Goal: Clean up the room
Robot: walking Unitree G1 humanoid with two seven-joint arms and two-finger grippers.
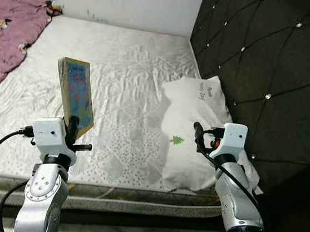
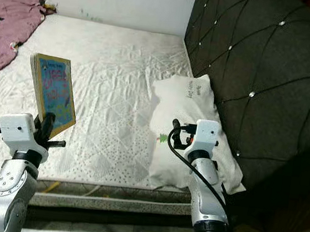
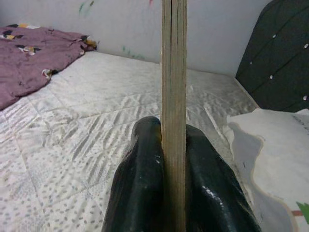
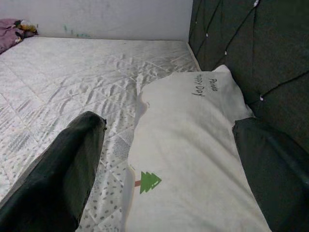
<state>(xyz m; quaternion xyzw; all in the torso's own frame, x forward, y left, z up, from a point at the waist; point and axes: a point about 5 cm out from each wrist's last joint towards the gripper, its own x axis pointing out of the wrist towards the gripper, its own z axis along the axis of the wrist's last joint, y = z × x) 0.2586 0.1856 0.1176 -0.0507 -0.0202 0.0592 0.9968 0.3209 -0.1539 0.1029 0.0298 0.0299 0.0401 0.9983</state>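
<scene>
At lower left of the head view, the left tool (image 1: pixel 73 124) is clenched on a book (image 1: pixel 76 96), holding it upright above the bed's (image 1: pixel 131 79) near edge; the wrist view shows the book's page edge pinched between both fingers (image 3: pixel 140 193). At lower right, the right tool (image 4: pixel 169 164) hangs released, fingers spread over a white pillow (image 1: pixel 189 131) beside the dark headboard (image 1: pixel 261 66). A purple blanket (image 1: pixel 7 32) lies upper left.

Even, soft indoor light, fairly bright on the mattress (image 1: pixel 131 79); the headboard (image 1: pixel 272 68) stays dark. Head views sharp; near fingers (image 4: pixel 63 179) blur in wrist views.
</scene>
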